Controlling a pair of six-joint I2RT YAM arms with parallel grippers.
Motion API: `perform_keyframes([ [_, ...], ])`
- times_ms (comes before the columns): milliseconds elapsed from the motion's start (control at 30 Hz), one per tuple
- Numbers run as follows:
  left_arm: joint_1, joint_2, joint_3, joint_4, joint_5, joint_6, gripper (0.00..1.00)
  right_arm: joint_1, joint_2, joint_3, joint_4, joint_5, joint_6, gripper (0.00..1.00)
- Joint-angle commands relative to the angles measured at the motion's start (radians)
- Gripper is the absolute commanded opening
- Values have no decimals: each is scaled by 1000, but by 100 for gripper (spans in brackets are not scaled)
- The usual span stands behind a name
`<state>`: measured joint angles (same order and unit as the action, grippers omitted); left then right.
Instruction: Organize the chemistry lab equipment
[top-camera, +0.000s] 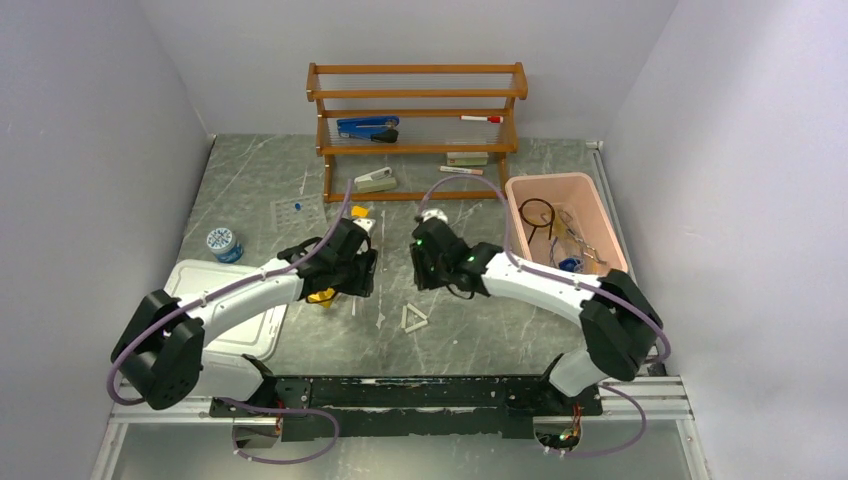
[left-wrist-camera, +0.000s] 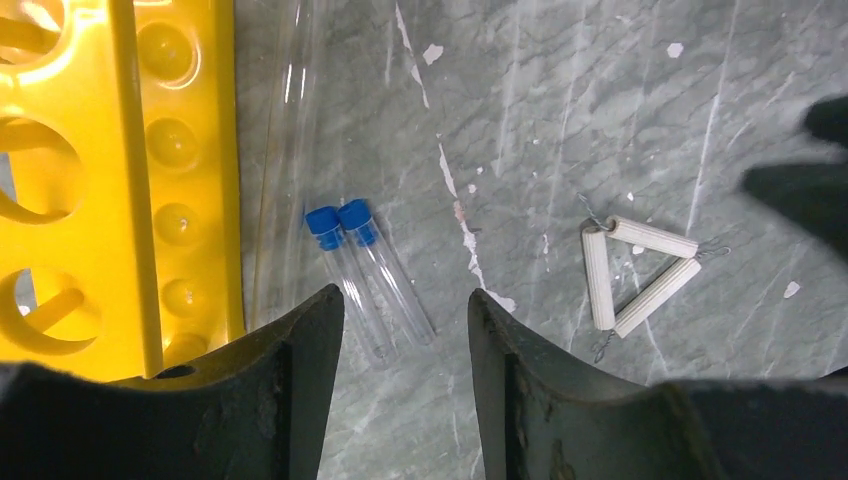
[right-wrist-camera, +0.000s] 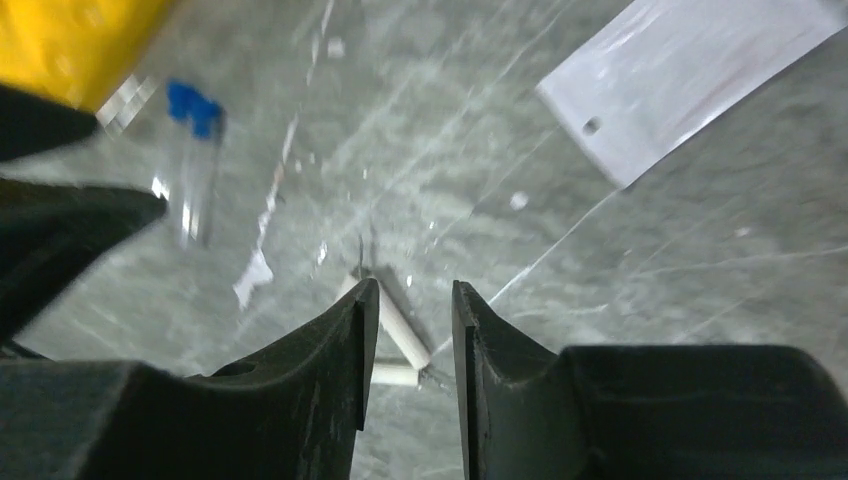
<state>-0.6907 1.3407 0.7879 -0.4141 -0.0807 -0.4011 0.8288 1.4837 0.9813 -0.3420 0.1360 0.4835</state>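
Marbled tabletop (left-wrist-camera: 620, 110): blue-capped tubes (left-wrist-camera: 365, 270) lie partly between tips of left pincer (left-wrist-camera: 407, 300).

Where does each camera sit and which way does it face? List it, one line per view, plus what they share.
Top external: fixed above and behind the arms, looking down on the table; shows left arm and right arm whole, bases at the bottom.
Left wrist: on the left arm, facing down at the blue-capped tubes and yellow rack; left gripper fills the bottom edge.
Right wrist: on the right arm, facing down, blurred; right gripper at the bottom.
Shared: all three show the white triangle.
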Motion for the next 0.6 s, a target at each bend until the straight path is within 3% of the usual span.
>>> perform_keyframes([
  [0, 3, -50, -16, 62, 34, 15, 53, 89, 64, -34, -23, 35, -35, 37],
  [200, 4, -114, -40, 90, 14, 3, 54, 144, 146, -38, -16, -60, -86, 40],
  [567, 3, -200, -63, 92, -56, -26, 54, 182, 257, 23, -73, 2, -122, 37],
])
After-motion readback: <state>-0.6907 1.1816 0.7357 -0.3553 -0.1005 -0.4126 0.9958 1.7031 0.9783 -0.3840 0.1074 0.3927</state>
